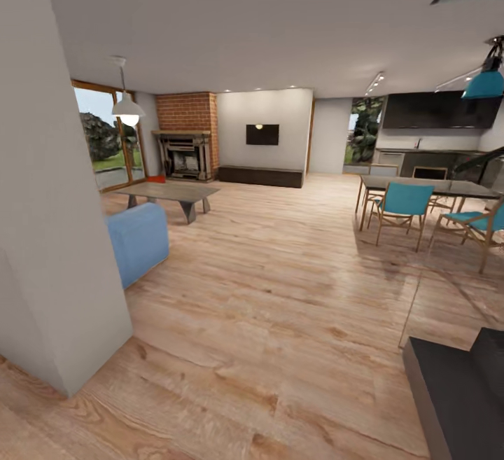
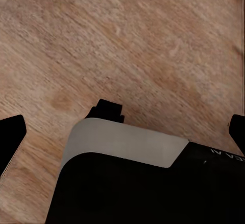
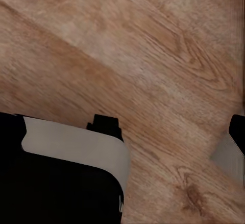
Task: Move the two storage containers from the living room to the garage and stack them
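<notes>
Only a sliver of one red-orange plastic storage container (image 1: 155, 178) shows in the head view, far off at about ten o'clock, sitting low behind the far edge of a grey low coffee table (image 1: 168, 192); its shape and whether a second bin is with it cannot be made out at this range. Just past it, still toward ten o'clock, stands the red brick fireplace with a dark surround (image 1: 185, 134). At twelve o'clock a black wall TV (image 1: 262, 134) hangs over a long dark low bench (image 1: 260, 176).

Nearer, at nine o'clock, the rounded end of a blue sofa (image 1: 138, 239) pokes out from behind a pale grey wall corner (image 1: 49, 236). A white pendant lamp (image 1: 128, 106) hangs above the coffee table. At three o'clock a dark dining table (image 1: 434, 187) is ringed by teal wooden-framed chairs (image 1: 404, 204), and a dark grey flat block (image 1: 455, 390) sits at five o'clock. Light wood-plank floor (image 1: 280, 292) runs between all of it.

The left gripper (image 2: 122, 132) hangs over the planks with its black fingertips (image 2: 10, 137) spread wide — nothing held. The right gripper (image 3: 122, 132) is likewise spread over bare planks, one fingertip (image 3: 238, 129) at the frame's edge.
</notes>
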Tool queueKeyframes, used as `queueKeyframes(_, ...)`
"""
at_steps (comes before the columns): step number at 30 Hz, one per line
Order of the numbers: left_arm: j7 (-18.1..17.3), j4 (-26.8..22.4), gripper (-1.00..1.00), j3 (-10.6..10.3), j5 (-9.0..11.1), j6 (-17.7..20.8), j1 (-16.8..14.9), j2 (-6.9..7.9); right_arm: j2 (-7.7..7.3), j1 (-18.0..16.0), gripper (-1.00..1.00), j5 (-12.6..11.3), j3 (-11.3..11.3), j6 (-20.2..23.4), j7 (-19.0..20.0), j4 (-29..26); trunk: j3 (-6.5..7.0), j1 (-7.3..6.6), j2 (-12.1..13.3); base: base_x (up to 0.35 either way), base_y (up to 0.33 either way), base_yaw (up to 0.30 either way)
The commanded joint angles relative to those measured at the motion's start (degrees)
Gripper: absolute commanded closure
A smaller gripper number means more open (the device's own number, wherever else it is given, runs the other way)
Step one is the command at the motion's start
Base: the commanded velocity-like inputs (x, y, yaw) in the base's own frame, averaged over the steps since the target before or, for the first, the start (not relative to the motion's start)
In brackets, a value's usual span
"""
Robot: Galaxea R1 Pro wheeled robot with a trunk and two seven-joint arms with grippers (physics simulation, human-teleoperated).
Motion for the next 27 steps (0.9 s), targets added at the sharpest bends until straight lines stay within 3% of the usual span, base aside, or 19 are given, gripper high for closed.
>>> queueKeyframes(1, 0.17, 0.01, -1.0, -0.3, 0.38, -0.17, -0.01, -0.02, -0.05, -0.08, -1.0, -0.1, 0.38, -0.3, -0.15, 0.18, -0.06, 0.03, -0.03, 0.326, 0.0, -0.256)
queueKeyframes(17, 0.17, 0.01, -1.0, -0.3, 0.43, 0.13, 0.01, -0.02, -0.04, -0.08, -1.0, 0.39, 0.47, -0.33, -0.15, 0.18, -0.06, 0.03, -0.03, 0.326, 0.0, -0.253)
queueKeyframes(27, 0.17, 0.01, -1.0, -0.3, 0.44, 0.51, -0.01, 0.07, -0.28, -0.08, -1.0, 0.68, 0.74, -0.38, -0.15, 0.18, -0.06, 0.03, -0.03, 0.326, 0.0, -0.044)
